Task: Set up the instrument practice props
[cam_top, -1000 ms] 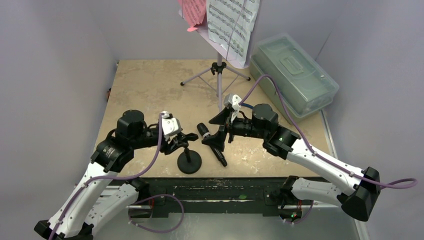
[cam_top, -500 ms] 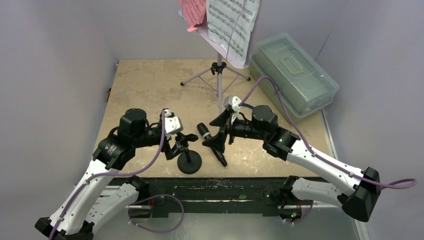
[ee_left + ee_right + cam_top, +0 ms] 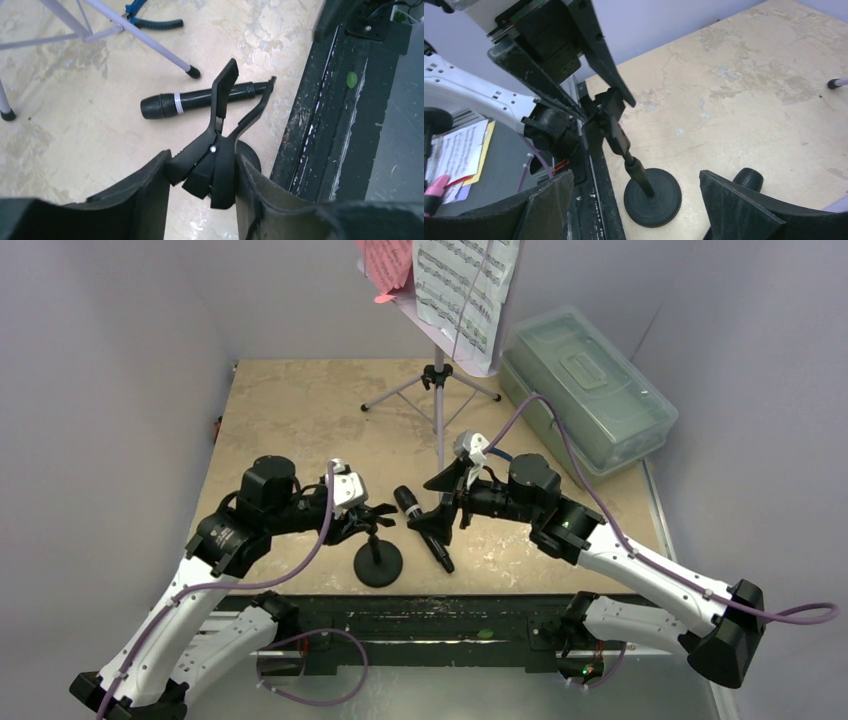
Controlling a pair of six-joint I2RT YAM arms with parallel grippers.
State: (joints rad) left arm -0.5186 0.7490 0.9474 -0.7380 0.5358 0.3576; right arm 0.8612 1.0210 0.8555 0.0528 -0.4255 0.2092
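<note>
The short black mic stand [image 3: 378,562] stands on its round base near the table's front edge. My left gripper [image 3: 366,521] is shut on its clip; in the left wrist view my fingers [image 3: 150,200] press the clip's handles [image 3: 212,167] and its prongs [image 3: 227,82] spread apart. The black microphone [image 3: 425,530] lies flat just right of the stand, also in the left wrist view [image 3: 197,100]. My right gripper [image 3: 437,505] hovers open over it, with the stand's base [image 3: 652,196] showing between its fingers. The lavender music stand [image 3: 437,390] at the back holds white [image 3: 465,290] and pink sheets [image 3: 385,262].
A clear lidded plastic box [image 3: 585,390] sits at the back right. Blue-handled pliers [image 3: 150,20] lie by the music stand's legs [image 3: 140,35]. The black front rail [image 3: 320,125] runs just in front of the mic stand. Loose paper sheets [image 3: 459,150] lie off the table's edge.
My left gripper closed further on the clip's handles, shifting slightly right. The right arm drifted a little to the right, still open.
</note>
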